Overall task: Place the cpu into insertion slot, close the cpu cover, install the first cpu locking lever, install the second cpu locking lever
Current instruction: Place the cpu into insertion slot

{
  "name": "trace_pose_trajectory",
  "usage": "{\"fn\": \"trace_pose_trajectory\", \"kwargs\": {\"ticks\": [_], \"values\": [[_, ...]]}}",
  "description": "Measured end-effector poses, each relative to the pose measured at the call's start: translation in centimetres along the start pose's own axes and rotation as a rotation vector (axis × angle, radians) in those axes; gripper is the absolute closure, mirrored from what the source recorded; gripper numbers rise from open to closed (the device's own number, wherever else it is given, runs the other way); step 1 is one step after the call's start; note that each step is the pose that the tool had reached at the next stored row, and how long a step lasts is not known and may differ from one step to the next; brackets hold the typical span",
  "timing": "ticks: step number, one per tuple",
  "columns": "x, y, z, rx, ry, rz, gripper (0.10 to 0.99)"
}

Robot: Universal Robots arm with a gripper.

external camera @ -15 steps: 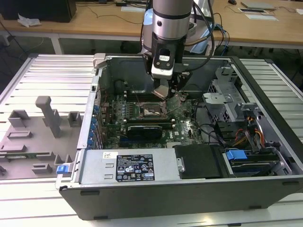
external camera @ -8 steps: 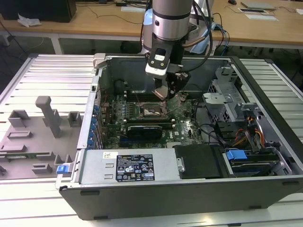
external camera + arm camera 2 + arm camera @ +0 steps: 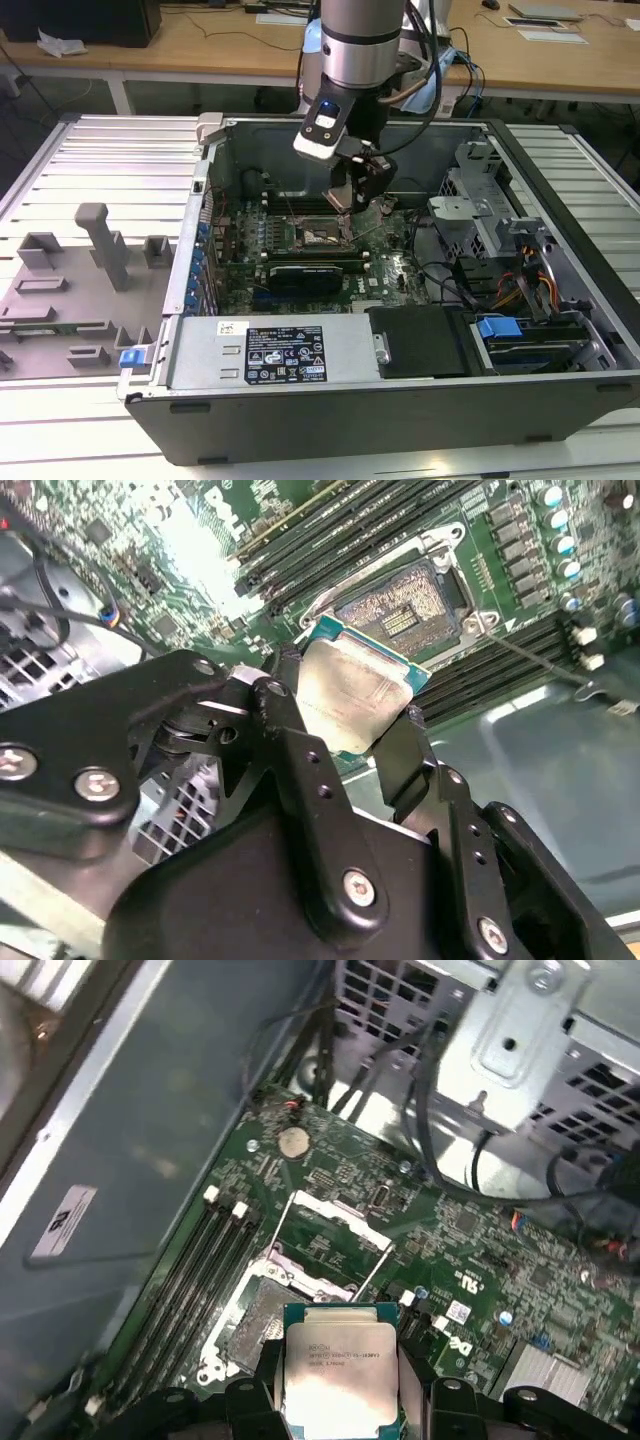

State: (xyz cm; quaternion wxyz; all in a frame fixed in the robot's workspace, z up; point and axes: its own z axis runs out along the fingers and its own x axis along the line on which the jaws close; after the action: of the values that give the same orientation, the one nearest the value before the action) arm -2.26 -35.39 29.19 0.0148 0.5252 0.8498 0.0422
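As the silver-and-grey robot arm (image 3: 358,40) reaches straight down into the open dark-grey computer case (image 3: 400,420) in the exterior view, its black two-fingered pincer (image 3: 345,203) hangs nose-down over the green motherboard (image 3: 390,270). The wrist stands close to vertical, with a white camera block with a blue light (image 3: 322,128) on its side. Just below the fingertips sits the insertion slot (image 3: 322,236), a small black-framed square socket, and there's clear air between the two.

Over to the second wrist view, and here's the grip! The pincer (image 3: 348,705) is clamped down narrow on the cpu (image 3: 352,685), a small flat square chip with a pale silvery-beige metal top and a teal edge. One black finger (image 3: 285,720) presses one side and its partner the opposite side, with the chip held at a tilt. Beyond the tips the insertion slot (image 3: 400,615) lies bare, contacts glinting, the chip not in it. Long narrow black memory slots (image 3: 350,530) flank it.

First wrist view now: the pincer (image 3: 340,1388) hugs two opposite edges of the cpu (image 3: 340,1360), printed face towards the camera. The insertion slot (image 3: 262,1325) sits just ahead of the tips, partly hidden behind the chip. Past it, the cpu cover (image 3: 340,1212), a thin silvery metal frame plate with a central cutout, stands swung open off the socket. Farther out lies a round silver coin cell (image 3: 292,1140).
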Motion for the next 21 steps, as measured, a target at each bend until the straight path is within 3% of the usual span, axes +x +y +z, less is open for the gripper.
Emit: {"fn": "trace_pose_trajectory", "kwargs": {"ticks": [4, 8, 11, 14, 21], "values": [[-0.01, -0.02, 0.28, -0.003, -0.0122, 0.14, 0.545], [-0.01, -0.04, 0.43, -0.004, -0.0185, 0.213, 0.545], [-0.02, -0.08, 0.9, -0.006, -0.0277, 0.316, 0.545], [-0.01, -0.14, 1.41, -0.007, -0.0319, 0.365, 0.545], [0.92, -0.53, 2.29, -0.014, -0.0352, 0.374, 0.545]]}}
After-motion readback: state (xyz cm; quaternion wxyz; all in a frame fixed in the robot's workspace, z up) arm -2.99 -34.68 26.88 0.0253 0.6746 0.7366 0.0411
